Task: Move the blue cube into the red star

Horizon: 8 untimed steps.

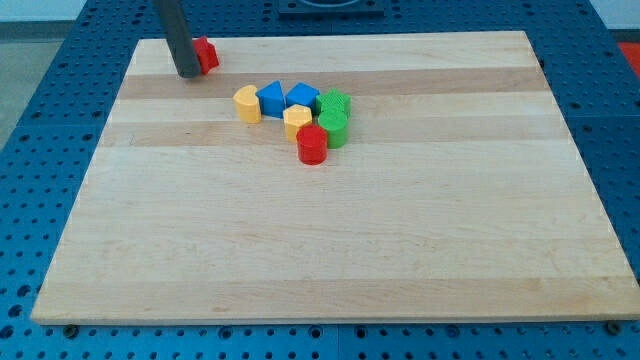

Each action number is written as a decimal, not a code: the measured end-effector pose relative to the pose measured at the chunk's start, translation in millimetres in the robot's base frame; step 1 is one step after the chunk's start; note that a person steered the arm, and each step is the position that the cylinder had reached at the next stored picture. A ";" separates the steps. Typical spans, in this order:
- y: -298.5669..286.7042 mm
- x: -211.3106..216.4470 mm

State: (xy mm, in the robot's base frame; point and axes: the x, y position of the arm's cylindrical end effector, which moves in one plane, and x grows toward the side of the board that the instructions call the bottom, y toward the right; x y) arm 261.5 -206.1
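My tip [187, 73] rests on the board near the view's top left corner. The red star [206, 54] sits just right of the rod and is partly hidden by it; it looks to touch the rod. The blue cube [302, 97] lies in a cluster near the board's top middle, well to the right of my tip. A second blue block [271, 99], wedge-like, sits just left of the cube.
The cluster also holds a yellow block [247, 103] at its left, a yellow block [297, 121] in the middle, a red cylinder [312, 144] at the bottom, and two green blocks [335, 104] [335, 128] at the right. The wooden board [330, 250] lies on a blue perforated table.
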 end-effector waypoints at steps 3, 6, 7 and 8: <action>89.7 26.2; 136.9 115.1; 171.4 115.1; 179.9 115.0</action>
State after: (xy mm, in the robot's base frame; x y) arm 376.4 -26.1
